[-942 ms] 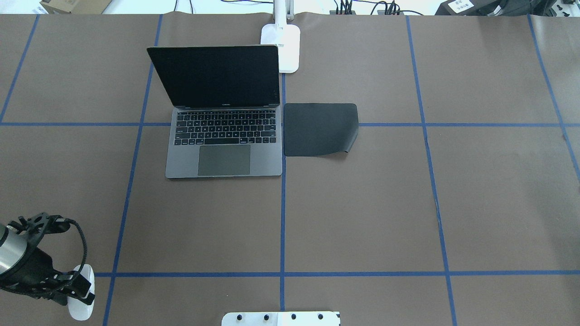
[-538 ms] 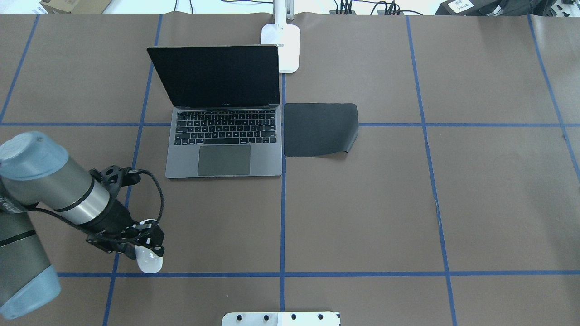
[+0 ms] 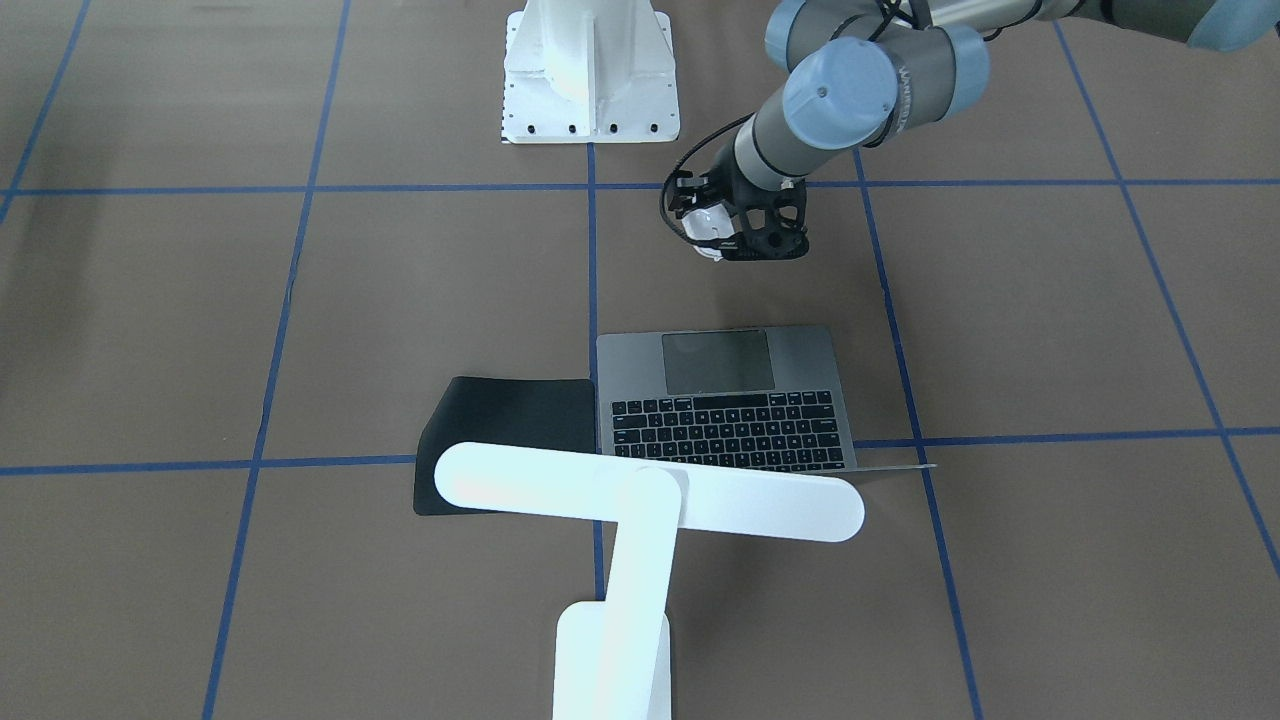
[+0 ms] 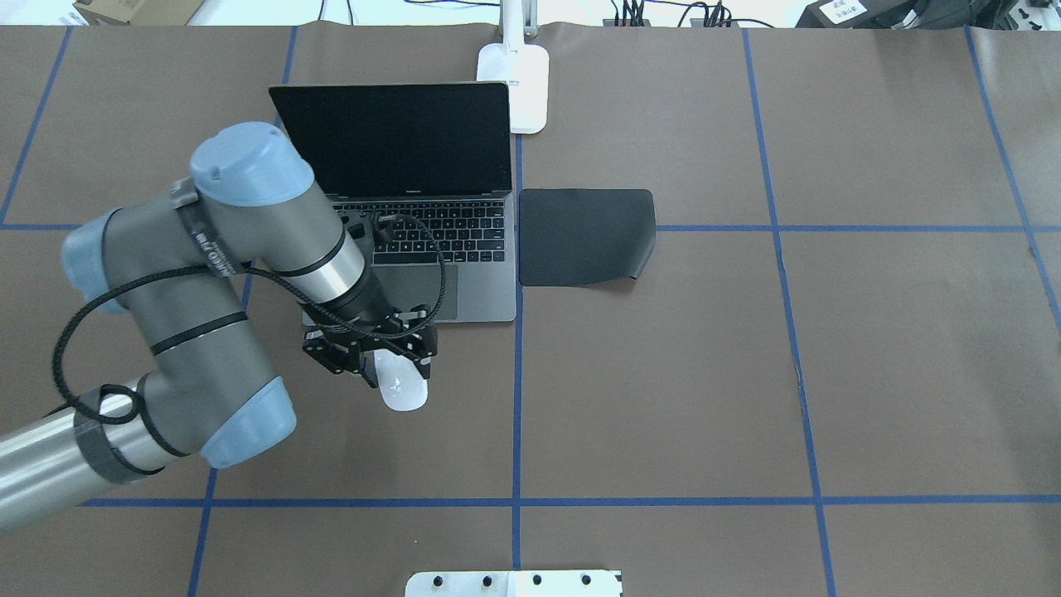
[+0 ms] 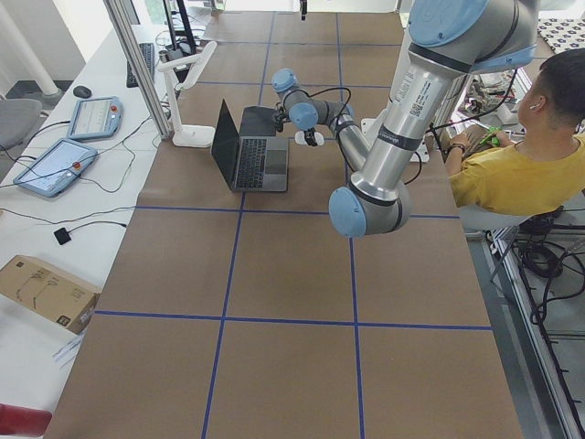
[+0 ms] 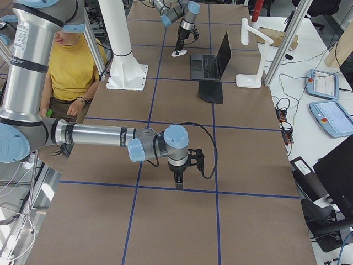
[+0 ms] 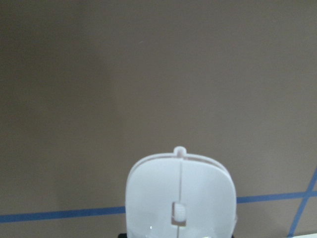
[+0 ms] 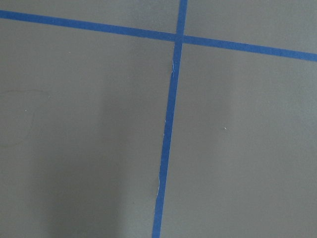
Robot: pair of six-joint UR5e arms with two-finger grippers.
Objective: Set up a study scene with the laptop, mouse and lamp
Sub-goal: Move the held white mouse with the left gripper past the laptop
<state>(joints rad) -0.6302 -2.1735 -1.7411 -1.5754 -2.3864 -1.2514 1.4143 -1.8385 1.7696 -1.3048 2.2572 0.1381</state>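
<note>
The open grey laptop [image 4: 477,282] stands left of the table's middle, its dark screen facing the robot. Behind its right corner stands the white lamp [image 4: 522,83]; its bar head [image 3: 650,492] reaches over the laptop's lid. My left gripper [image 4: 396,370] hovers just in front of the laptop's front edge, shut on the white mouse [image 4: 404,391]. That mouse [image 7: 181,196] fills the bottom of the left wrist view, above bare table. My right gripper [image 6: 177,178] shows only in the exterior right view, low over the table; it is open.
A thin black mat [image 4: 584,236] lies right of the laptop, its near right corner curled up. The white bolted pedestal [image 3: 590,70] stands at the robot's edge. A person in yellow [image 5: 512,169] sits beside the table, behind the robot. Blue tape lines cross the brown surface.
My left arm has swung in from the near left corner, carrying the mouse right and forward to just in front of the laptop. Laptop, lamp and mat have not moved.
</note>
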